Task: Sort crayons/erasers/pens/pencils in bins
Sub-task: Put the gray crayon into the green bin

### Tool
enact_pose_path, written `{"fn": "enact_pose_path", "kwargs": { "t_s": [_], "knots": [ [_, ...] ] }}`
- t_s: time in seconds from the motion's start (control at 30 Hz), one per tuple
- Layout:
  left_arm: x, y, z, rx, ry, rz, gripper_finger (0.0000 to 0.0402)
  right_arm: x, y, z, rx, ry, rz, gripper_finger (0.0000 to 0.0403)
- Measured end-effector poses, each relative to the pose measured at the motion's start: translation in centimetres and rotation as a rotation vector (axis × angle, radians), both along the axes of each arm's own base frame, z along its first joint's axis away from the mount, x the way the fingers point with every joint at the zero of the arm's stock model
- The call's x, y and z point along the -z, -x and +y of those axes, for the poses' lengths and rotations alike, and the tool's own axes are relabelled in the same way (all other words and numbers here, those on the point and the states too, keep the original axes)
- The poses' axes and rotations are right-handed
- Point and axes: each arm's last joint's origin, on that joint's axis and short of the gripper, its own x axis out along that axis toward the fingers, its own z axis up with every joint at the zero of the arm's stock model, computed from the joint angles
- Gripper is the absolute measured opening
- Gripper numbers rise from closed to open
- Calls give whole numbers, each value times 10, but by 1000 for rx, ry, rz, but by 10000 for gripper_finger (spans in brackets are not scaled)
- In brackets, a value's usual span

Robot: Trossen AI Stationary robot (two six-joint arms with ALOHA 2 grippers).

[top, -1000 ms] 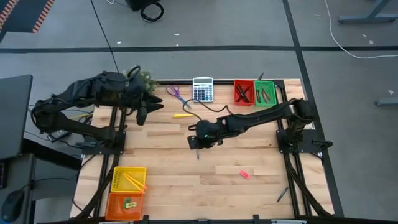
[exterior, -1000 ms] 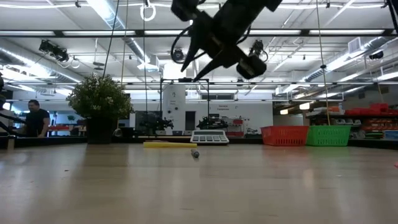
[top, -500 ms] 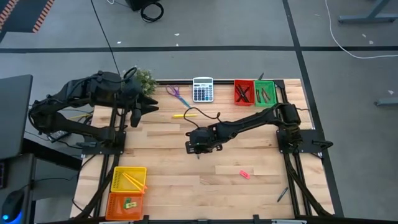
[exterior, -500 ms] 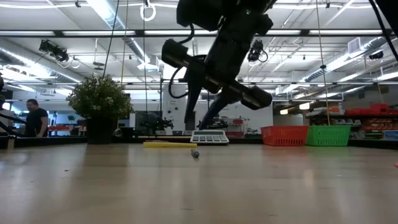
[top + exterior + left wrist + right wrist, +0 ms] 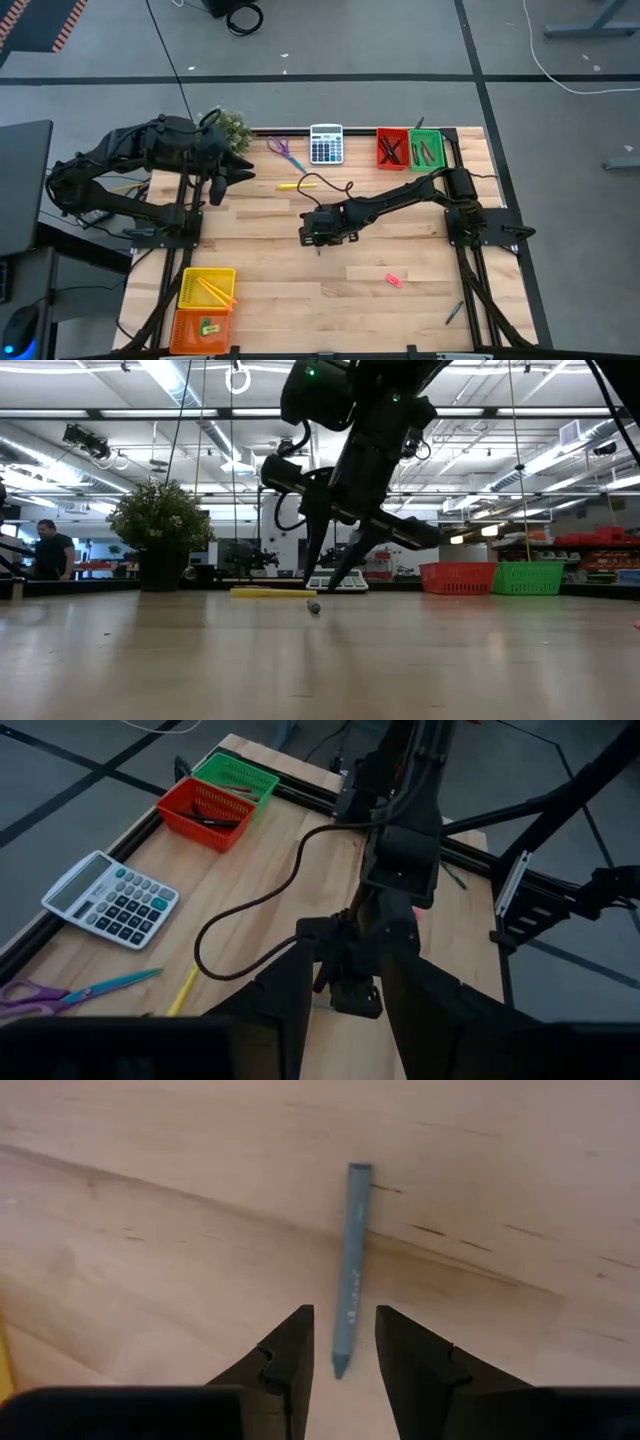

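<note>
Right gripper [image 5: 340,1352] at worktop [image 5: 260,270] centre, jaws narrowly parted astride grey-green crayon [image 5: 350,1270], left gripper [image 5: 222,180] waiting near far-left corner, jaws indeterminable.

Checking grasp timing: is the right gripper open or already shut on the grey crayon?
Open. In the right wrist view the right gripper has a gap between its fingers, and the grey crayon lies flat on the table, one end between the fingertips.

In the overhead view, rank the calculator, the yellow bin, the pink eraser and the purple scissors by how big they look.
1. The yellow bin, largest.
2. The calculator.
3. The purple scissors, long but thin.
4. The pink eraser, smallest.
All lie flat on the table, so nearness to the camera hardly skews this.
</note>
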Motion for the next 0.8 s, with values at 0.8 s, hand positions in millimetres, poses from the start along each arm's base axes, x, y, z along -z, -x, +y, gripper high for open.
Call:
{"fn": "enact_pose_path", "kwargs": {
  "t_s": [0.8],
  "knots": [
    [1, 0, 0, -4, 7, 16, 127, 19, -7, -2, -17, -1, 7, 114]
  ]
}}
